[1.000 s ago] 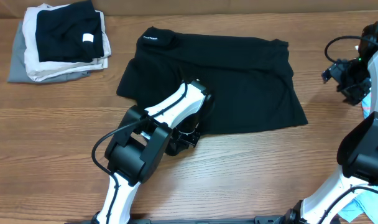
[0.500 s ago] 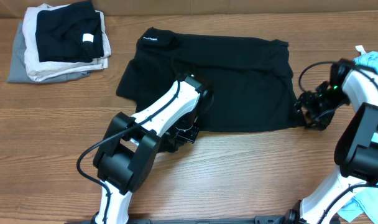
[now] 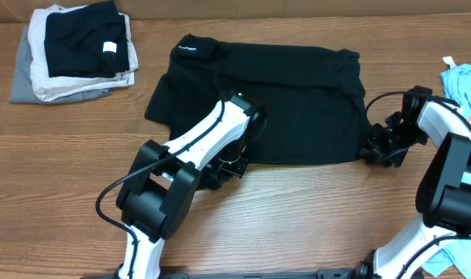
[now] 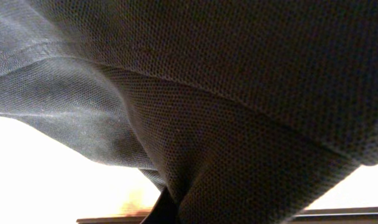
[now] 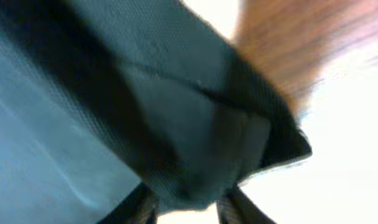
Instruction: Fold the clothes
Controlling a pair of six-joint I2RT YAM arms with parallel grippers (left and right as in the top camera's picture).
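Observation:
The large black top (image 3: 297, 101) lies spread flat in the middle of the wooden table (image 3: 313, 225), its small white lettering (image 3: 187, 48) at the back left. My left gripper (image 3: 226, 167) is at the top's front hem, left of centre. In the left wrist view the black fabric (image 4: 239, 93) fills the frame, draped up from one dark finger (image 4: 161, 214); the jaws are pinched on it. My right gripper (image 3: 373, 151) is at the top's front right corner. In the right wrist view the corner's fabric (image 5: 195, 143) is bunched between the two fingers of the right gripper (image 5: 188, 208).
A stack of folded clothes (image 3: 34, 77) sits at the back left, with a folded black garment (image 3: 80, 35) bearing a white square tag on it. A light blue printed shirt (image 3: 464, 81) lies at the right edge.
My right arm has swung down from the far right to the top's front right corner and closed in on it. My left arm shifted slightly, then stayed at the front hem.

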